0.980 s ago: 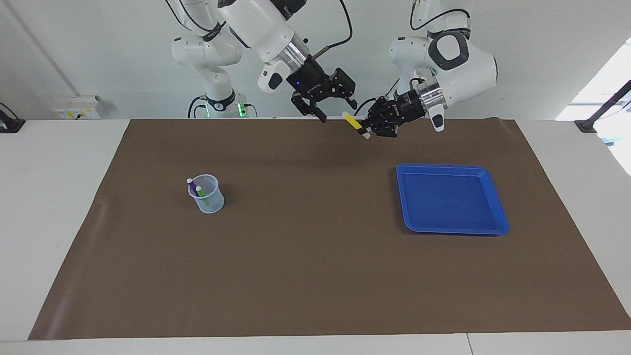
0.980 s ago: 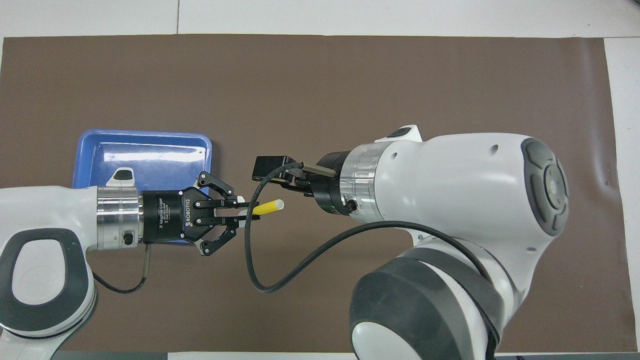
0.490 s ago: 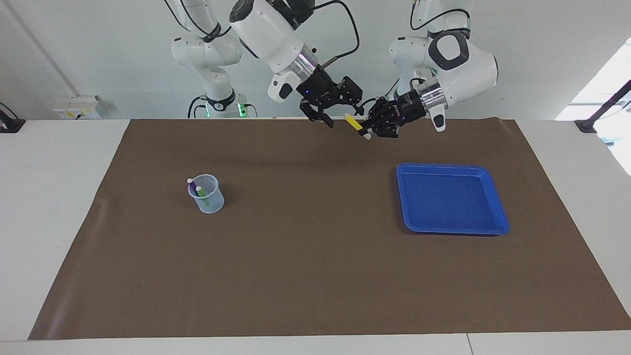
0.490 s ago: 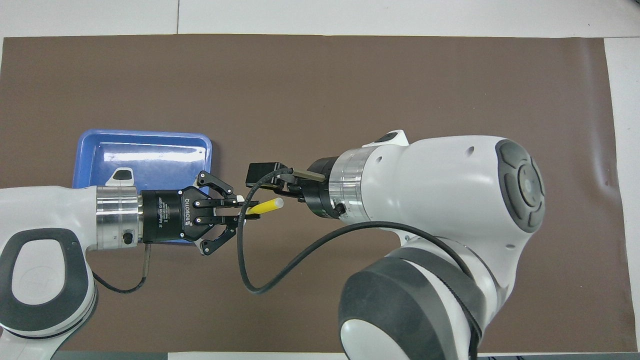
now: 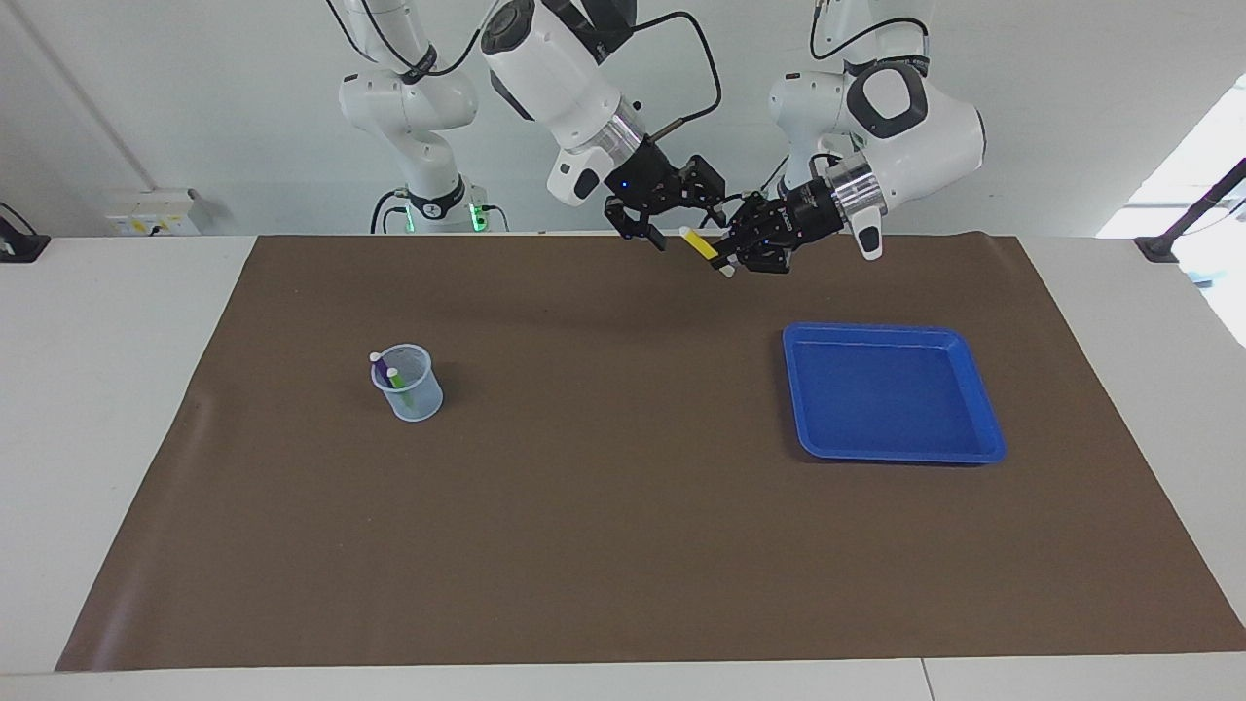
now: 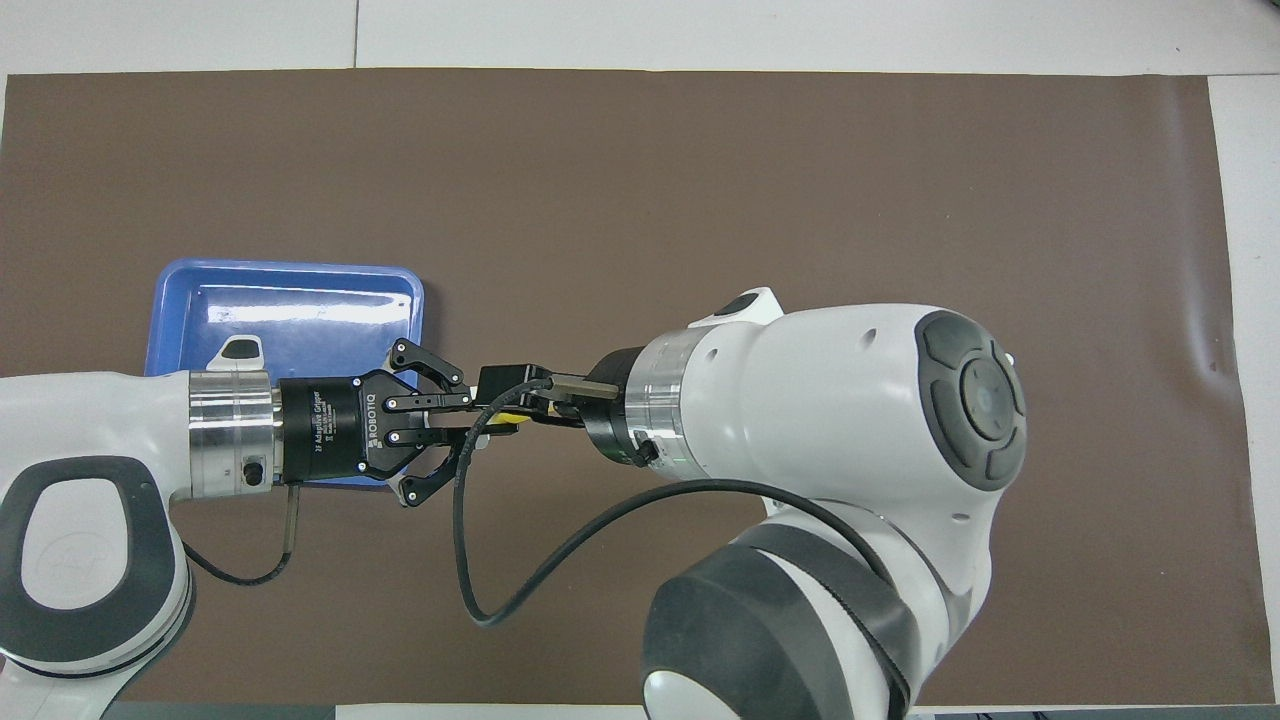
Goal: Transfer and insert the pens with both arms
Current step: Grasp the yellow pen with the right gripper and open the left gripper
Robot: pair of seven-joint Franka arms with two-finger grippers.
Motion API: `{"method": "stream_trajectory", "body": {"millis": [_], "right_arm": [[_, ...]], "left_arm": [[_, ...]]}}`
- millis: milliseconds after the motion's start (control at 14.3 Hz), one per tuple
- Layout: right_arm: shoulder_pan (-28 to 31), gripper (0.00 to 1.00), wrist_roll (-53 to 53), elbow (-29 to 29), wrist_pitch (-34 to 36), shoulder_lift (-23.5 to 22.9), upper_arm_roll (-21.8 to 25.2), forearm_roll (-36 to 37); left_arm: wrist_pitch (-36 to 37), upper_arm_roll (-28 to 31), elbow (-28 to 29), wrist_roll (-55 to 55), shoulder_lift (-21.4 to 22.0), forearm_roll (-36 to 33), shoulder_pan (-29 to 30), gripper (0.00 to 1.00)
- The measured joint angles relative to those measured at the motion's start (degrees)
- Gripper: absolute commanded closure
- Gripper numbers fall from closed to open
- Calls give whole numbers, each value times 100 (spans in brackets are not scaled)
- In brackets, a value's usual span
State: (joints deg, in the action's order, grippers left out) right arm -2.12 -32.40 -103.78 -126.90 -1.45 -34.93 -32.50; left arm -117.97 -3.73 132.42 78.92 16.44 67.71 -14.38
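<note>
The yellow pen [image 5: 698,242] we see clenched in the left gripper [image 5: 722,259], tilted; the right gripper [image 5: 658,227], jaws spread, hangs at its ten o'clock, perhaps not touching.

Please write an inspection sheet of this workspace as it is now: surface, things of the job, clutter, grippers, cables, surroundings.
Surface: brown mat covering a white table.
Job's things: yellow pen held in the air over the mat; purple pen and green pen standing in a clear cup toward the right arm's end; blue tray toward the left arm's end, nothing in it.
Clutter: nothing seen.
Grippers: left gripper shut on the yellow pen; right gripper open, close beside the pen's free end.
Cables: black cable looping from the right wrist; a shorter one under the left wrist.
Surroundings: a white arm base with green lights by the wall; wall socket box.
</note>
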Motion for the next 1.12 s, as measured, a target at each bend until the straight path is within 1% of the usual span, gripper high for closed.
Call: {"method": "stream_trajectory", "body": {"millis": [140, 210, 280, 350, 420, 490, 1120], "right_arm": [[3, 0, 0, 0, -7, 0, 3, 66], [4, 2, 0, 0, -8, 0, 4, 72], [4, 20, 0, 0, -9, 0, 4, 78], [4, 62, 0, 0, -10, 0, 4, 80], [4, 93, 0, 0, -11, 0, 4, 83], [4, 100, 0, 0, -11, 0, 5, 84], [0, 100, 1, 23, -64, 9, 3, 95]], "left_arm": [[-5, 0, 0, 5, 0, 1, 0, 100], [-8, 0, 0, 7, 0, 2, 0, 100], [-14, 0, 0, 8, 0, 2, 0, 100], [-26, 0, 0, 9, 0, 2, 0, 100], [-36, 1, 0, 11, 0, 3, 0, 100], [-39, 1, 0, 12, 0, 3, 0, 100], [-57, -9, 0, 28, 5, 7, -5, 100]]}}
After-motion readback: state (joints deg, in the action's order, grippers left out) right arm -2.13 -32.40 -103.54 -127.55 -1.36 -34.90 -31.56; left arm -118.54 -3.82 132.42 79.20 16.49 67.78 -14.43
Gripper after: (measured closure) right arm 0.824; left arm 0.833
